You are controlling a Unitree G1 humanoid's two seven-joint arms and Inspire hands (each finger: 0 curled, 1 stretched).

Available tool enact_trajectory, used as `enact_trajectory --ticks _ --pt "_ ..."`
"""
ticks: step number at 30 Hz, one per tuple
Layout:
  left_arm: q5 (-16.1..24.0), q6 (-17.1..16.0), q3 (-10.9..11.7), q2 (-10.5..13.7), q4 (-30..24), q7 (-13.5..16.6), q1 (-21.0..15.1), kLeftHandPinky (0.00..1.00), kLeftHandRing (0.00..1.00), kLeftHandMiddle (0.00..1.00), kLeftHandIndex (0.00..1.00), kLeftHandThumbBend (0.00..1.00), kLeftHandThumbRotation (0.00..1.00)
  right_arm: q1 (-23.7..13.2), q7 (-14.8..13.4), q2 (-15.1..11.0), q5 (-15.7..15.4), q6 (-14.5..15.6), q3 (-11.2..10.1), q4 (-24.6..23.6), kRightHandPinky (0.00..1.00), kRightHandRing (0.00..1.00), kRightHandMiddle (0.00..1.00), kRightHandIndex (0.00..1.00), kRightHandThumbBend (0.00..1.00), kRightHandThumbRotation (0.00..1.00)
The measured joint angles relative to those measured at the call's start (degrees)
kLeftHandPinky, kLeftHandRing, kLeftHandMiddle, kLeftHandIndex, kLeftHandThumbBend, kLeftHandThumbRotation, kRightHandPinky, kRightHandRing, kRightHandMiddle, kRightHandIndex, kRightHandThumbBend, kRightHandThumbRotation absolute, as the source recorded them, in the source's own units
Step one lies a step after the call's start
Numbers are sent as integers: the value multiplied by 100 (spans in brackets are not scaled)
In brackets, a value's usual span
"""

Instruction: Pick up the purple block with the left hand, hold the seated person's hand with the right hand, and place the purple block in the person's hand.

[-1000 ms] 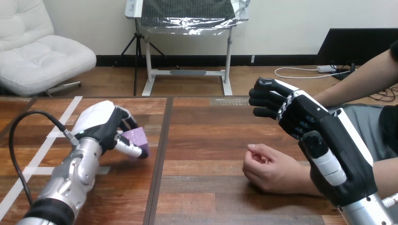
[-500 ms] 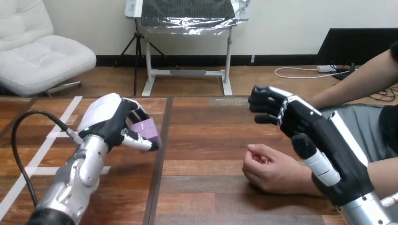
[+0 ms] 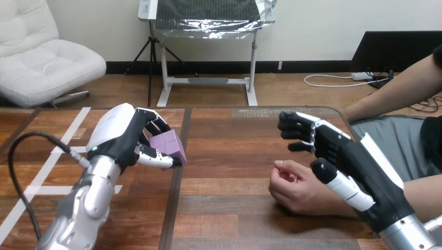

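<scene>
Person's hand (image 3: 298,188) lay on the table (image 3: 229,156) at right of centre, fingers loosely curled in, nothing in it. No open palm was offered.

Right hand (image 3: 348,157) stood over and just behind the person's wrist. Its fingers (image 3: 295,126) were half bent and relaxed, holding nothing, and the thumb lay out along the wrist. No finger or thumb was curled round the person's hand. Whether the thumb touched the wrist could not be told.

Farther off, at left of centre, the left hand (image 3: 124,136) was closed on the block (image 3: 168,145), fingers over its top and thumb under its lower edge. The block looked clear of the table and sat tilted in the grip, well apart from the person's hand.

Judgement: pick-up looked done. The step in hand was the hold with the right hand, not yet made, with the block carried in the air.

Next move, as judged:
- The right hand comes down and curls round the person's hand or wrist.
- The left hand carries the block rightward across the table to over the person's hand.
- The release needs that hand turned or opened palm-up, as a curled hand gives the block nowhere to sit
</scene>
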Motion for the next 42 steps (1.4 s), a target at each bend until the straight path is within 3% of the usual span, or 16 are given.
enact_trajectory --ticks 7,19,42 --pt "-102 37 141 -8 -555 -14 387 36 43 49 48 65 0 -126 -33 -232 -298 -179 -5 401 78 85 86 87 92 83" --pt "-404 74 394 -61 -1493 -51 1048 29 35 47 46 63 0 -403 -140 -727 -847 -455 -8 1119 74 83 87 87 93 74" --pt "-865 153 815 -306 -3138 -57 2019 33 40 43 44 60 0 -868 -364 -1528 -1686 -516 -11 2043 72 85 88 88 95 61"
